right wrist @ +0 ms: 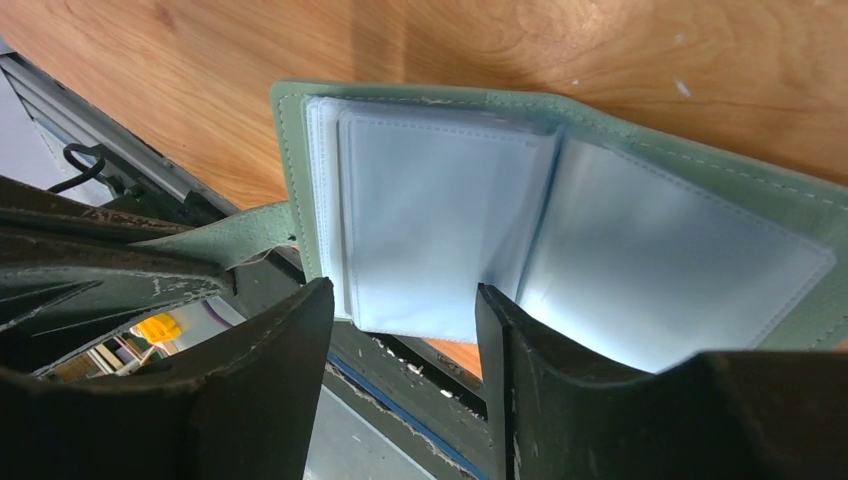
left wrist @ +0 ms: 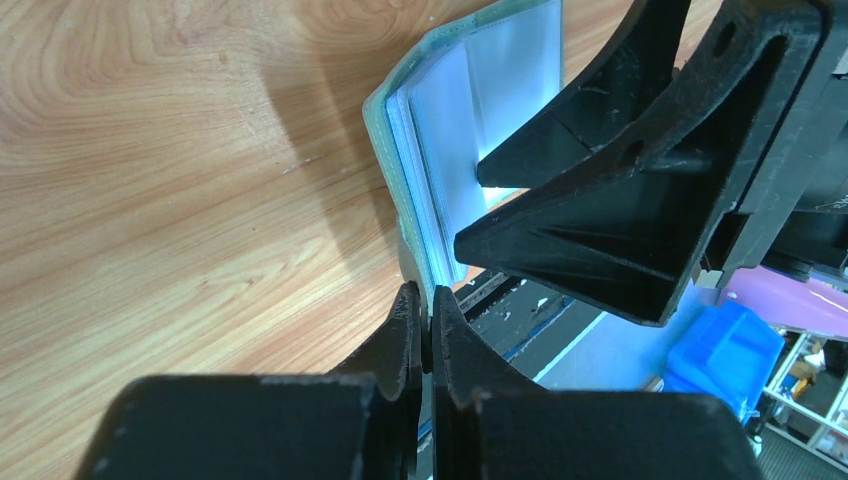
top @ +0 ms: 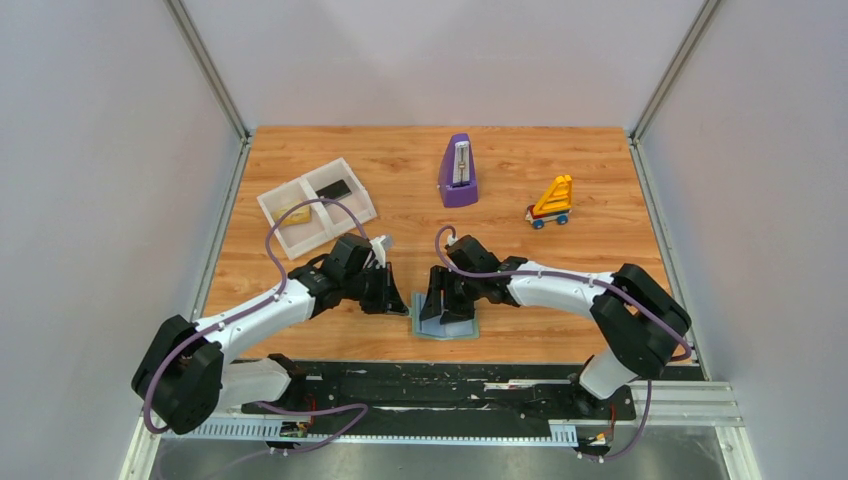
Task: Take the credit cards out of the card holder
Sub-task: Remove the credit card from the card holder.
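wooden counter point(top: 400, 160), near edge: card holder point(right wrist: 430, 210) looks light, floppy; my left hand point(left wrist: 425, 325) pinches its strap point(right wrist: 235, 235), right hand point(right wrist: 402, 295) half-open round slick sleeves point(right wrist: 660, 270).

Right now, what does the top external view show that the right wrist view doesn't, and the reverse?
Top only: the white tray holding a yellow card and a dark card, the metronome and toy. Right wrist only: clear sleeves, no card visible, between the open right fingers. Both: the opened card holder on the wooden table.
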Controlling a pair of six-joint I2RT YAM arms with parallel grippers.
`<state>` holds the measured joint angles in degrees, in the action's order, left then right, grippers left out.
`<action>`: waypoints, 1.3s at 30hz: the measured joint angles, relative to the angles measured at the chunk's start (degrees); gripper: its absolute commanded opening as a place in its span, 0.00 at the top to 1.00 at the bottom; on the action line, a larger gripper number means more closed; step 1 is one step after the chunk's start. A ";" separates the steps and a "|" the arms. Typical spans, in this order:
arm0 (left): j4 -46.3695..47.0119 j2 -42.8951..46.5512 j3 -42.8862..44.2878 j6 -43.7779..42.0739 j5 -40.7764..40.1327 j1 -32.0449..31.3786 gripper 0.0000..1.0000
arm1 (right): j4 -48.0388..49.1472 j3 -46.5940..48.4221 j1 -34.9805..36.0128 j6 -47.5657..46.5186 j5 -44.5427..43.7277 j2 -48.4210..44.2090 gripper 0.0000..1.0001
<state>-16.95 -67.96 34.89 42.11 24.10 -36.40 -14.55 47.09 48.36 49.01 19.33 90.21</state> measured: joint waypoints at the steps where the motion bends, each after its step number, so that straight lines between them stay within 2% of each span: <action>1: 0.00 0.00 0.00 0.00 0.00 0.00 1.00 | 0.00 0.00 0.00 -0.02 -0.07 0.15 0.46; 20: -0.39 0.81 -0.04 0.04 -0.02 0.00 1.00 | -1.09 0.94 1.22 0.04 -0.83 1.86 0.41; 39: -0.66 1.11 -0.04 0.04 -0.13 0.00 1.00 | -4.20 2.47 2.14 1.31 -4.17 2.84 0.41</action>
<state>-17.61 -66.85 34.85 42.15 23.97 -36.40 -18.74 49.56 50.50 50.33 15.16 93.06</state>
